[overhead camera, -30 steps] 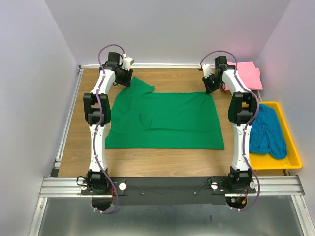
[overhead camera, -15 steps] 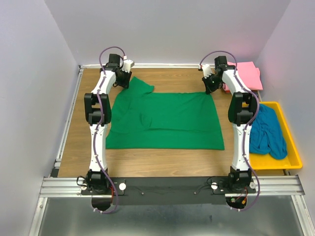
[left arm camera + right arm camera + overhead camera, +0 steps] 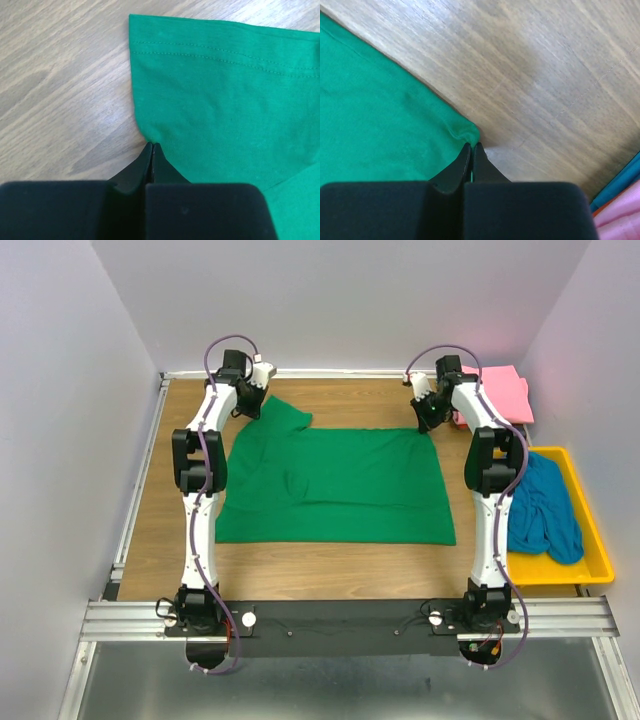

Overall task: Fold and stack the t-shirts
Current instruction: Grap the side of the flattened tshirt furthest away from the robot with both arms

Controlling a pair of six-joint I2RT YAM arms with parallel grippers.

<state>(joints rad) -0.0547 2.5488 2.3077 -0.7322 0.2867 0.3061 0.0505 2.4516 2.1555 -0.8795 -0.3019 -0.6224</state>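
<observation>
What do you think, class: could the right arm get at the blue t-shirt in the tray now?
Probably not yet: the right hand is shut on a corner of the green t-shirt. Otherwise the blue t-shirt lies uncovered in the yellow tray beside that arm.

T-shirt (image 3: 330, 485) left of tray (image 3: 545, 571)

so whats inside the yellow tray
A crumpled teal-blue t-shirt fills most of the yellow tray; bare yellow floor shows along its right side. Anything beneath the shirt is covered, and the right arm hides the tray's left edge.
</observation>
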